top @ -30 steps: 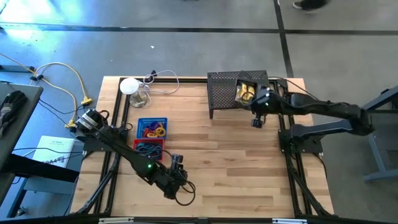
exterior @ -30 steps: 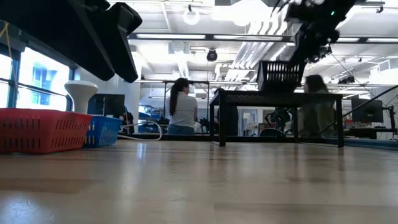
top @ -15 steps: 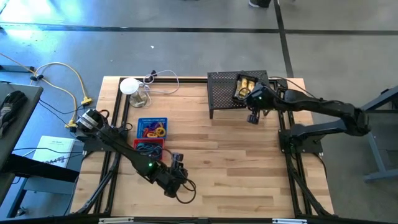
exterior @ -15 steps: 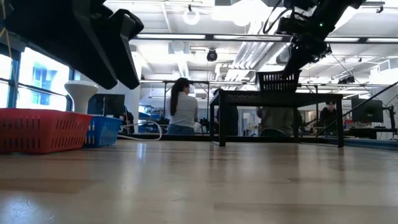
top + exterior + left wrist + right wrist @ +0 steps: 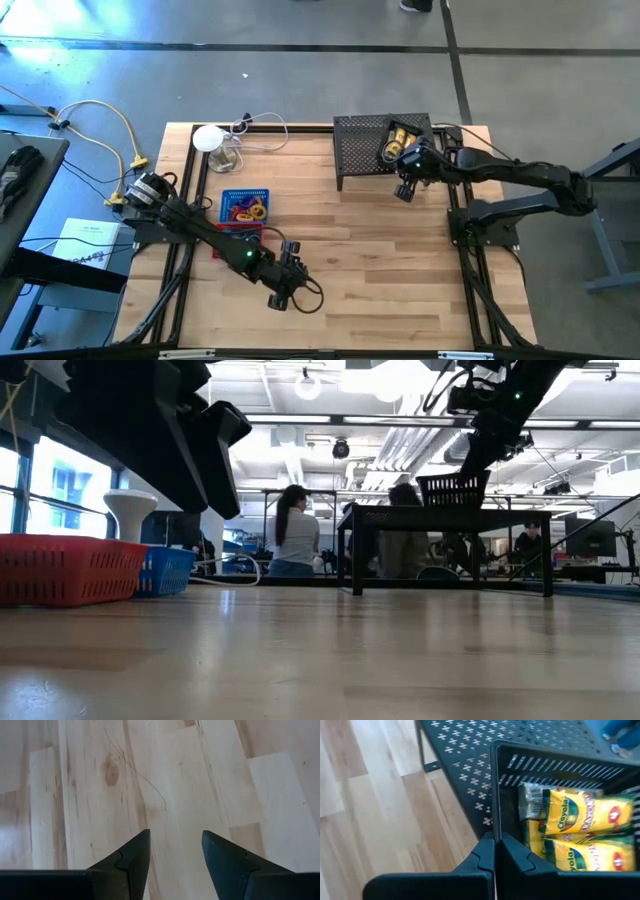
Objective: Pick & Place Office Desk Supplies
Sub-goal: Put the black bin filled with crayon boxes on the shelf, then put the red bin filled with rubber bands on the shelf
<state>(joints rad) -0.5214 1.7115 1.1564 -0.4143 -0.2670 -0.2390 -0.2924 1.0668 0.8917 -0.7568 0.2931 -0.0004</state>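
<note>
High view: the table (image 5: 400,270) carries a black mesh shelf (image 5: 358,150) at one o'clock. Right gripper (image 5: 495,851), fingers pressed together, grips the black basket's (image 5: 560,762) rim; yellow crayon packs (image 5: 580,830) lie inside. Left gripper (image 5: 175,851), spread, hovers at six o'clock. Rings fill the blue basket (image 5: 245,205) at nine o'clock.

Two dark jointed arms, green indicator lights, black wedge-shaped jaws.

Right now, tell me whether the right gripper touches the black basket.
Touching. The right wrist view shows the right gripper shut on the black basket's thin wall edge.
</note>
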